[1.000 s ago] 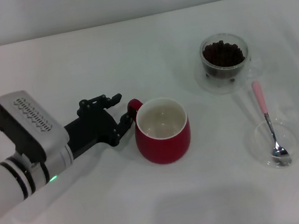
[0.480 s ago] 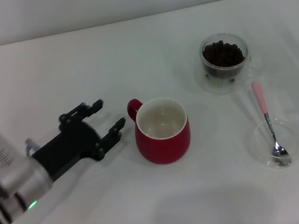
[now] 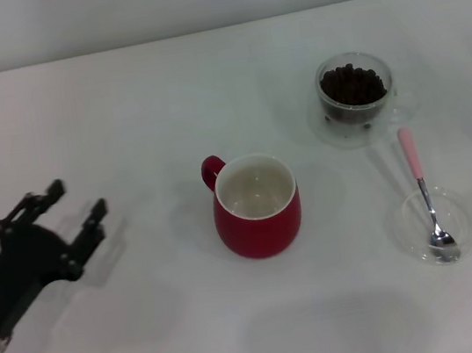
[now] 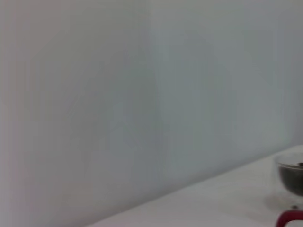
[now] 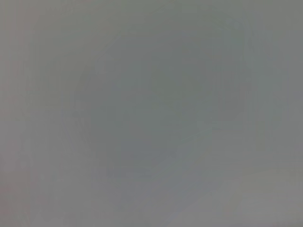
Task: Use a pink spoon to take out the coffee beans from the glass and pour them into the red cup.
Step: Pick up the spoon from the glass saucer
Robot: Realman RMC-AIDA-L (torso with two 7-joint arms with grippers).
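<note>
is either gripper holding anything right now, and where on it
Nothing is held. The left gripper is open and empty, apart from the red cup. The right gripper is not in view.

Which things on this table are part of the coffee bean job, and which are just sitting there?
Part of the job:
pink spoon, bowl resting in the dish
coffee beans, heaped in the glass
glass
red cup, nothing in it

Just sitting there:
shallow clear dish under the spoon's bowl
left claw, open, apart from the cup
white table
</note>
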